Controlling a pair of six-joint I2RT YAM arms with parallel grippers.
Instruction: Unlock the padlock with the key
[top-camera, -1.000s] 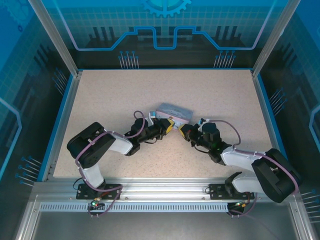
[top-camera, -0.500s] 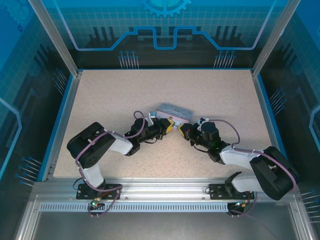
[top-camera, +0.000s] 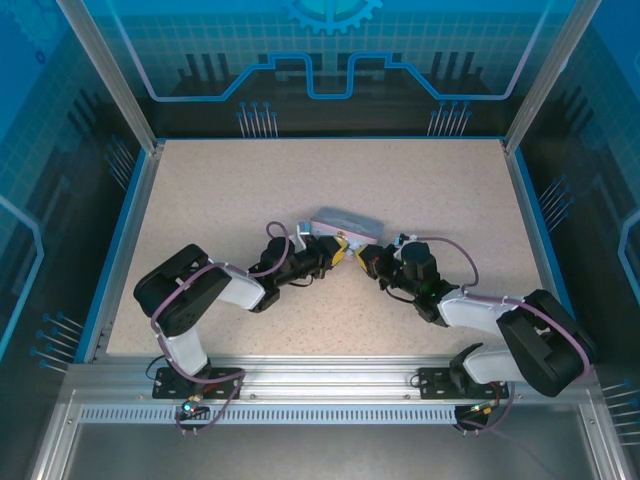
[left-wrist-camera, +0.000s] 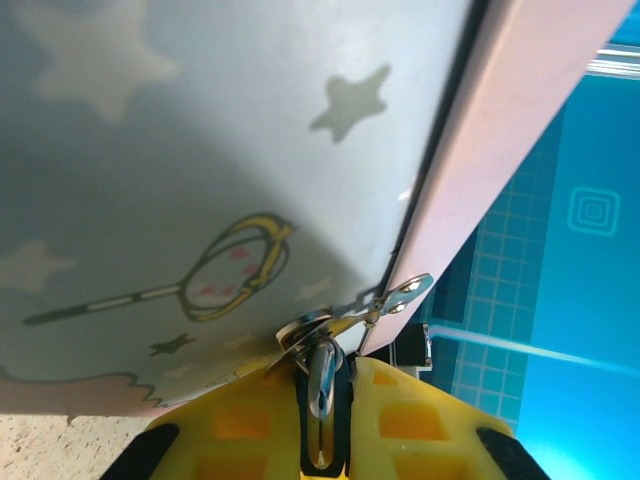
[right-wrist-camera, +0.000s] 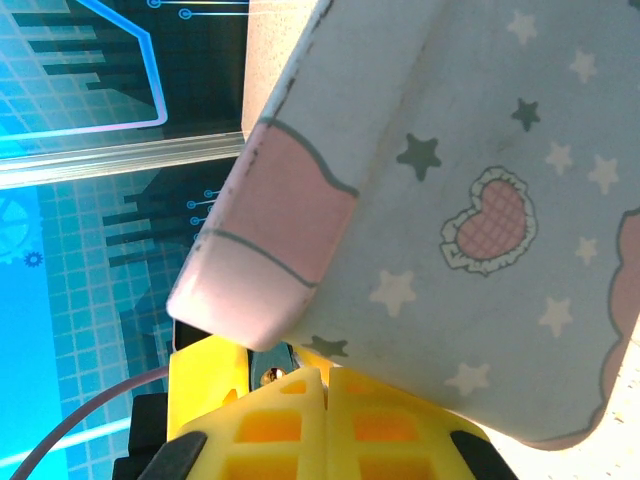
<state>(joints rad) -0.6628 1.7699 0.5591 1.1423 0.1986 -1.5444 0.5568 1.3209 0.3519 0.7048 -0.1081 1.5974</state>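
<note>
over on the left, the left arm (top-camera: 215, 290) reaches low across the speckled counter (top-camera: 420, 180) toward the middle, and the left claw (top-camera: 343, 247) is tucked right against the near edge of the tin (top-camera: 347, 222). on the left wrist camera its yellow fingers (left-wrist-camera: 240, 425) are clenched on a small silvery-dark piece of metal, the padlock (left-wrist-camera: 321, 372). the padlock stands upright in the narrow slot between them and hooks into the latch (left-wrist-camera: 405, 292), a shiny little hasp at the seam where the pink-edged lid meets the tin's body. the tin itself sits mid-counter, pastel blue with stars, a heart and pink trim. moving right, the right claw (top-camera: 358, 257) points in from the other side, nose almost touching the left claw, just beside the tin's near edge. its two yellow tips are pressed flat together, fully clenched; whether anything thin is pinched there i cannot tell. a small dark bit (right-wrist-camera: 268, 375) shows under the tin's pink corner, too small to name. far right, the right arm (top-camera: 480, 310) folds back toward its base.
</note>
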